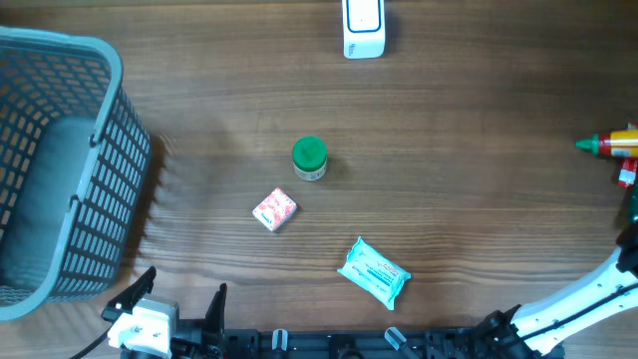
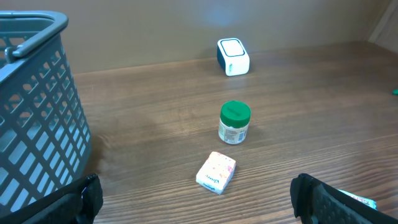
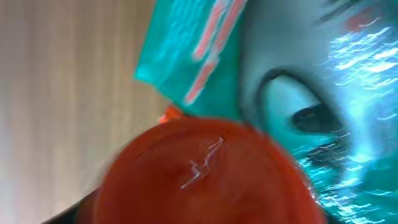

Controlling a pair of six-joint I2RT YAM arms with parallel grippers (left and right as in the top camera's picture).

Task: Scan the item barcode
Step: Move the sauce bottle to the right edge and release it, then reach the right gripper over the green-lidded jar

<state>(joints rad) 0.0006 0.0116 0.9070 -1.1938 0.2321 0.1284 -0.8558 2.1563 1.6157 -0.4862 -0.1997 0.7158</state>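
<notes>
The white and blue scanner (image 1: 362, 28) (image 2: 233, 56) stands at the table's far edge. A green-lidded jar (image 1: 309, 158) (image 2: 234, 122), a small pink box (image 1: 275, 209) (image 2: 216, 172) and a teal wipes pack (image 1: 374, 272) lie mid-table. My left gripper (image 1: 184, 284) (image 2: 196, 200) is open near the front edge, short of the pink box, with nothing between its fingers. A red and yellow bottle (image 1: 613, 145) lies at the right edge, and my right arm (image 1: 588, 294) reaches out past that edge. A blurred red round surface (image 3: 205, 174) fills the right wrist view, hiding the right fingers.
A grey-blue mesh basket (image 1: 110, 179) (image 2: 37, 124) stands at the left. Behind the red surface in the right wrist view lies a shiny teal package (image 3: 323, 87) with red print.
</notes>
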